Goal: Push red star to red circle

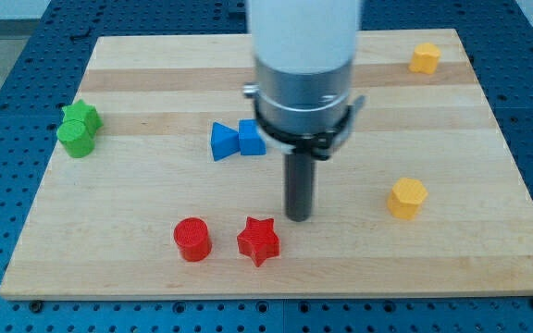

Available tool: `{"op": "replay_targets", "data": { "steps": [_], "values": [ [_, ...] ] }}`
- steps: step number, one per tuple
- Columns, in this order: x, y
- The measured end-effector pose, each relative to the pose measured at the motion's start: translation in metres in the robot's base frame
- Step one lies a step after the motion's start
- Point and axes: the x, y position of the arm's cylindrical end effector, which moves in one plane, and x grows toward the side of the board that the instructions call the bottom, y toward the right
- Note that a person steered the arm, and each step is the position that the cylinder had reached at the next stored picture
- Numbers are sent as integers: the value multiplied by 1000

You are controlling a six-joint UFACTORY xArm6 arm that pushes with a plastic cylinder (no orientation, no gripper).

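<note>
The red star point(258, 240) lies near the view's bottom, just right of the red circle point(192, 239), with a small gap between them. My tip point(299, 217) rests on the wooden board point(155, 92) just up and to the right of the red star, close to it but apart from it. The arm's white and grey body hangs over the board's middle and hides part of the top.
A blue triangle point(222, 141) touches a blue block point(252, 138) left of the rod. A green star point(81, 117) and a green circle point(76, 140) sit at the left. A yellow block point(424, 57) is at the top right, a yellow hexagon point(406, 197) at the right.
</note>
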Motion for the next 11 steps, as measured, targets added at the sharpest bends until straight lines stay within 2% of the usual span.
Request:
{"op": "replay_targets", "data": {
  "steps": [1,2,6,11],
  "values": [
    [23,25],
    [52,23],
    [32,-1],
    [32,-80]
  ]
}}
